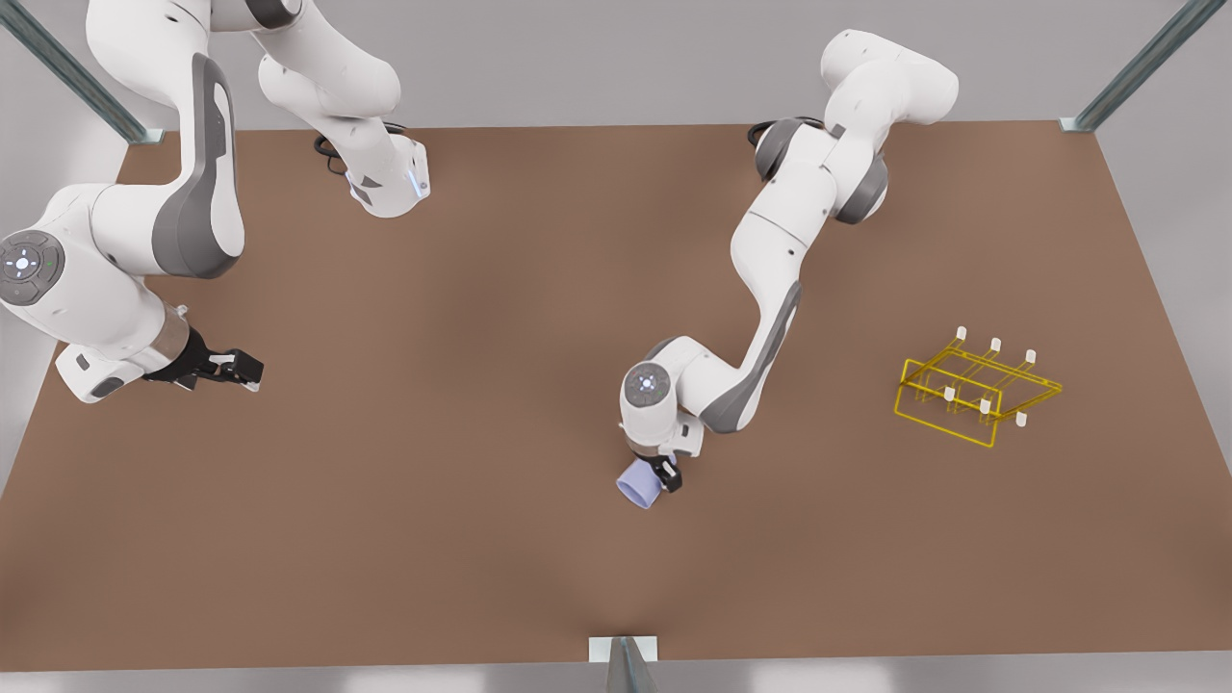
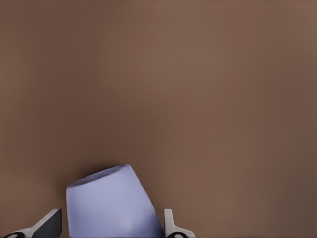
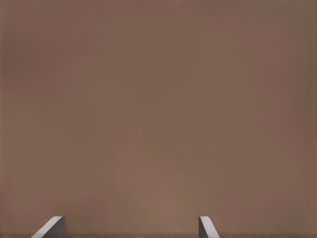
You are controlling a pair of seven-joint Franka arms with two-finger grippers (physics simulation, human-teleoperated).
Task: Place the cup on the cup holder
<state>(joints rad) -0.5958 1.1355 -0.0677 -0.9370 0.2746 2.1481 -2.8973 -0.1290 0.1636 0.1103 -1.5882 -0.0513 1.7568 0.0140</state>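
The lavender-blue cup (image 1: 637,486) sits tilted between the fingers of my left gripper (image 1: 656,477), low over the brown table near the middle of the front view. From the left wrist, the cup (image 2: 106,206) fills the gap between the two fingers (image 2: 171,225), and my left gripper (image 2: 111,225) is shut on it. The yellow wire cup holder (image 1: 974,393), with its white-tipped pegs, stands on the table at the front view's right, well away from the cup. My right gripper (image 1: 245,371) waits open at the front view's left; its wrist view shows the right gripper (image 3: 131,227) over bare table.
The brown table (image 1: 481,289) spreads wide between the cup and the holder. Metal frame posts (image 1: 626,664) stand at the table's edges and corners. Both arm bases sit along the far edge.
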